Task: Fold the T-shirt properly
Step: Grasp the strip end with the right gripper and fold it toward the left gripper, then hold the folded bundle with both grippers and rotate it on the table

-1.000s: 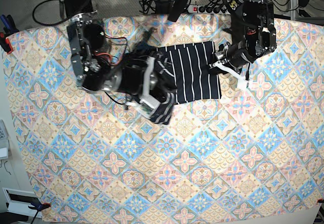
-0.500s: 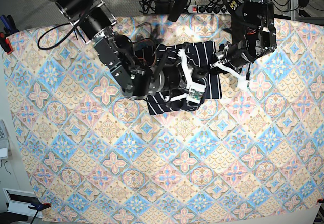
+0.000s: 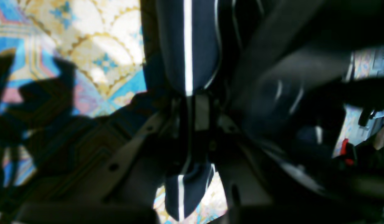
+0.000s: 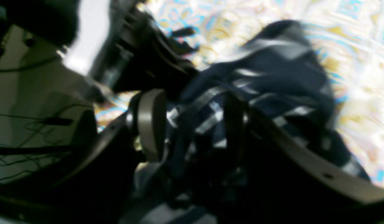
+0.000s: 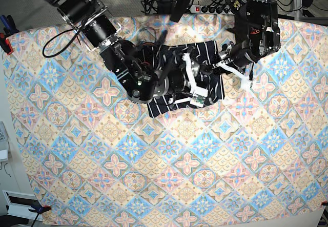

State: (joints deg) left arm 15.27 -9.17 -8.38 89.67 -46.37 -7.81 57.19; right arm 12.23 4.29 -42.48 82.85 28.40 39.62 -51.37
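The T-shirt [image 5: 203, 53], dark navy with white pinstripes, lies bunched at the back middle of the patterned tablecloth [image 5: 154, 160]. My right gripper [image 5: 195, 86] reaches across it from the left. In the right wrist view its fingers [image 4: 151, 121] stand apart, the gripper [image 4: 193, 118] open, with striped T-shirt [image 4: 279, 62] cloth lying loose between and beyond them. My left gripper [image 5: 226, 66] sits at the shirt's right edge. The left wrist view shows this gripper [image 3: 192, 119] shut on a fold of the T-shirt [image 3: 188, 46].
A power strip [image 5: 210, 9] and cables lie behind the table's far edge. Clamps [image 5: 5, 41] hold the tablecloth at the left corner. The right arm's black body [image 5: 128, 68] lies over the shirt's left part.
My right arm has swung to the right, carrying the shirt's left portion over the rest, and its jaws have spread apart. The left gripper has stayed at the right edge.
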